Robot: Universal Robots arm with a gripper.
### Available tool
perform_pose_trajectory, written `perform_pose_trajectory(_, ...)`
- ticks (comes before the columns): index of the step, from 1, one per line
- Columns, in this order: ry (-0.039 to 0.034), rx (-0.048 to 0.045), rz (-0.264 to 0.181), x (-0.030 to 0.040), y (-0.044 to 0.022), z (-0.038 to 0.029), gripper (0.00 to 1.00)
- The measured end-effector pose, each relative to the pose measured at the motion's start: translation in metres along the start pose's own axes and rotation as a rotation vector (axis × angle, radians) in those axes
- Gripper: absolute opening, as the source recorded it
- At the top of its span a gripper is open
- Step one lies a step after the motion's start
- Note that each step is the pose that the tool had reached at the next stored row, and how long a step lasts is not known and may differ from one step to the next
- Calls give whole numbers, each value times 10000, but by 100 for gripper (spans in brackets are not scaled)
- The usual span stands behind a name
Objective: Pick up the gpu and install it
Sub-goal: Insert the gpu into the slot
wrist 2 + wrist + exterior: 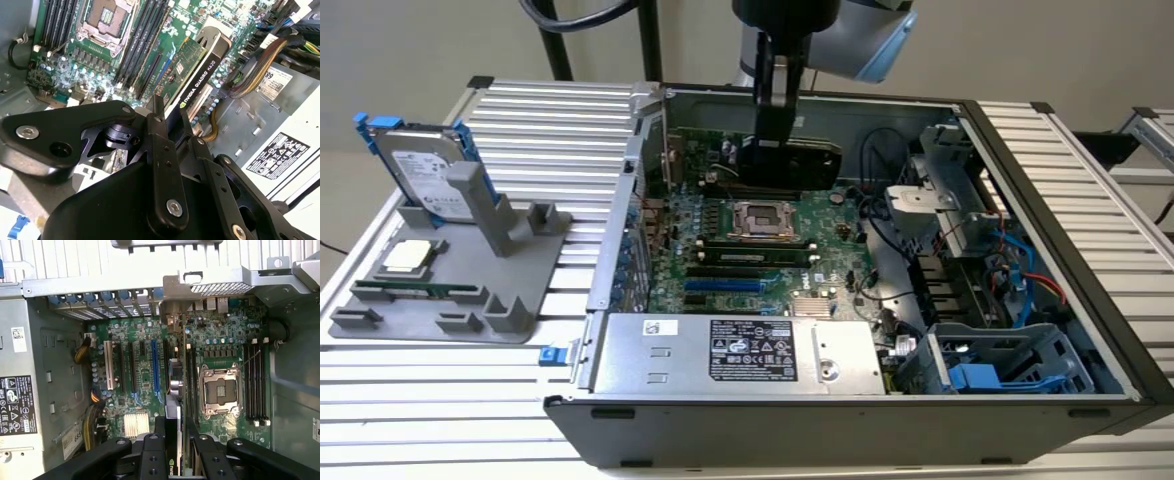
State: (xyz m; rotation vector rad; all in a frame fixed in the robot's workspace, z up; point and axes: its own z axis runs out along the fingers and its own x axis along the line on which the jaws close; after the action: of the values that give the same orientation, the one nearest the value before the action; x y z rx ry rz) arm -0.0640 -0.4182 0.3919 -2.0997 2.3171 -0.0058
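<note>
The gpu (807, 165) stands on its long edge inside an open computer case (1067, 250), at about 12 o'clock of the case in the exterior view, over the far part of the green motherboard (834, 225). The gripper (774, 140) hangs straight down from above and pinches the card's upper edge, one black finger pressed on each face.

In the second wrist view the gpu (202, 75) shows its black cooler side with white lettering and a strip of green board beside it. The gripper (170, 117) clamps it between two fingers (157, 134).

In the first wrist view the gpu (173, 407) appears edge-on, a thin dark strip running from the gripper (174, 424) toward the rear slot covers (95, 302). It lies between a blue slot (154, 365) and the empty processor socket (219, 390). Whether its lower edge sits in a slot cannot be told.

In the exterior view the processor socket (761, 218) lies just at 6 o'clock of the card. A grey power supply (734, 350) lines the case's 6 o'clock side.

Outside the case, at 9 o'clock of the exterior view, a grey holder (520, 262) rests on a slatted metal table (454, 400). It carries an upright hard drive (427, 175) in a blue frame, a small square chip (407, 255) and a thin green memory stick (414, 292)
</note>
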Motion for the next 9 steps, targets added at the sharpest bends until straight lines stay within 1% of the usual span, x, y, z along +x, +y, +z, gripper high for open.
perform_pose_trajectory(9, 0, 0, 0, 0, 0, 26, 0)
